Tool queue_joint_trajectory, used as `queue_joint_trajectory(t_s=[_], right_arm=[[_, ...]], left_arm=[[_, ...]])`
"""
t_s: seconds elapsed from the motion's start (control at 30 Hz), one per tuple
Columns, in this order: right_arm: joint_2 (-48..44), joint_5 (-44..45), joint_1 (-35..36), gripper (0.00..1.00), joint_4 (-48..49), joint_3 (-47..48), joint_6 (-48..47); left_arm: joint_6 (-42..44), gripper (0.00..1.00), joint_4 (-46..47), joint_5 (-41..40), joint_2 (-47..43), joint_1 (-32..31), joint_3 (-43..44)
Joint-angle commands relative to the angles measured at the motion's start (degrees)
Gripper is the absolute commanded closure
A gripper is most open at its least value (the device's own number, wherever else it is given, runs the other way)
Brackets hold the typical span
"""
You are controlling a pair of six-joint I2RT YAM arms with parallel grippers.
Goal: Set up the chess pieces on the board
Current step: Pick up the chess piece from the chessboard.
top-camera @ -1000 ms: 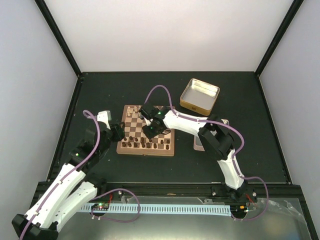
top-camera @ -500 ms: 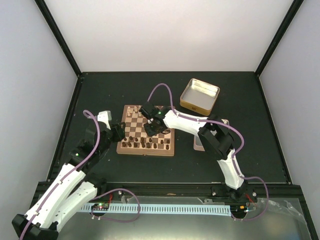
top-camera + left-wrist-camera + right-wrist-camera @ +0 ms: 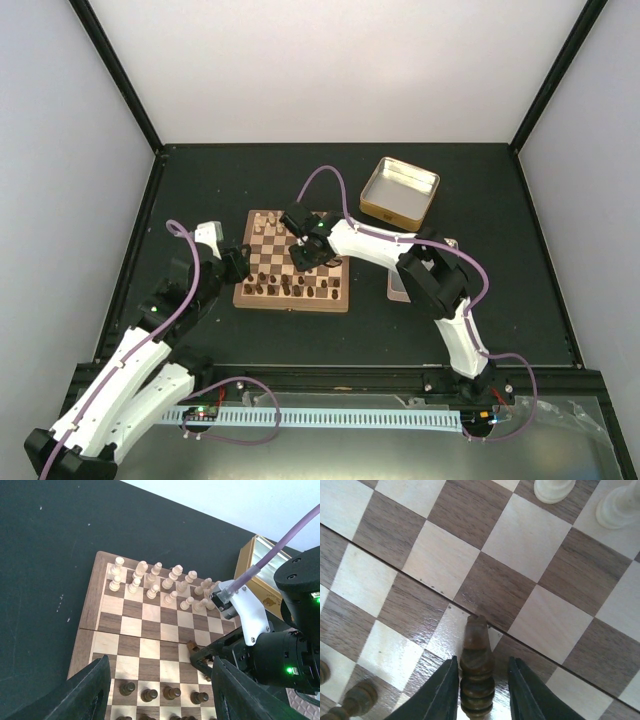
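Dark-brown and turned with rings, one dark piece (image 3: 476,670) sits right between the fingers of the right gripper (image 3: 481,662). Its long axis runs up the right wrist frame, away from the wrist. It is over the seam across the middle of the board (image 3: 555,615), on a light square beside a dark one. The jaws stand close on either side of it. The left finger looks to be touching and a sliver of gap shows at the right, so I cannot tell whether they actually pinch it.

From the jaws, the other dark chessmen (image 3: 360,692) lie toward the lower left of that frame, where two are partly in view. Two pale ones are at the upper right. I judge the coming move to turn on carrying the piece toward that dark side.

The left wrist view shows four dark men in a row near the bottom edge. More lie below them, cut off by the frame. The pale chessmen (image 3: 152,591) stand in two rows at the top, at least a dozen, with the right end hidden behind the right arm.

The right arm is the nearer one by far. The left gripper (image 3: 160,662) hangs off the board's left edge in the overhead view, jaws apart with nothing between them. One open tin (image 3: 400,190) lies at the upper right, close to the board.
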Motion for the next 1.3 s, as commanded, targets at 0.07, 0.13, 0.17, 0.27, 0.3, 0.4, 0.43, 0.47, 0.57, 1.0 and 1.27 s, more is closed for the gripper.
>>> queue_joint_trajectory(t_s=[0.07,0.13,0.17,0.27,0.3,0.4,0.43,0.47,0.57,1.0,1.27], right_arm=[[1.3,2.6,-0.1,0.83,-1.6,1.3,-0.5],[1.0,2.8,-0.1,0.84,-1.4,1.1,-0.3],[0.7,2.9,-0.1,0.85,-1.1,0.9,0.0],[-1.1,2.9,-0.1,0.86,1.5,-0.7,1.3],[-1.9,2.9,-0.1,0.86,2.4,-1.2,1.9],[-4.9,3.4,-0.1,0.86,5.5,-2.9,4.2],[-6.2,3.3,-0.1,0.86,6.9,-3.9,5.1],[-7.7,3.0,-0.1,0.86,8.6,-5.1,6.4],[-12.8,1.2,-0.3,0.86,14.3,-9.4,10.6],[-33.5,-13.6,-2.0,0.86,44.5,-34.6,51.9],[-37.0,-15.7,-1.2,0.88,50.7,-40.3,68.4]], left_arm=[[-0.7,0.43,-0.5,1.8,-0.2,0.4,0.6],[-0.9,0.43,-0.6,2.0,-0.3,0.4,0.5],[-1.0,0.43,-0.5,2.1,-0.3,0.4,0.4],[-1.3,0.42,0.0,2.9,-0.5,0.4,0.1],[-1.3,0.42,0.3,3.2,-0.5,0.4,0.0],[-1.4,0.40,1.0,4.8,-0.6,0.4,-0.2],[-1.3,0.40,1.4,5.4,-0.6,0.4,-0.3],[-1.1,0.40,1.9,6.3,-0.5,0.4,-0.4],[-0.6,0.38,4.0,9.5,-0.6,0.4,-1.1],[2.6,0.35,28.6,32.4,0.5,-0.1,-12.6],[2.0,0.35,35.8,35.1,2.3,-3.1,-15.8]])
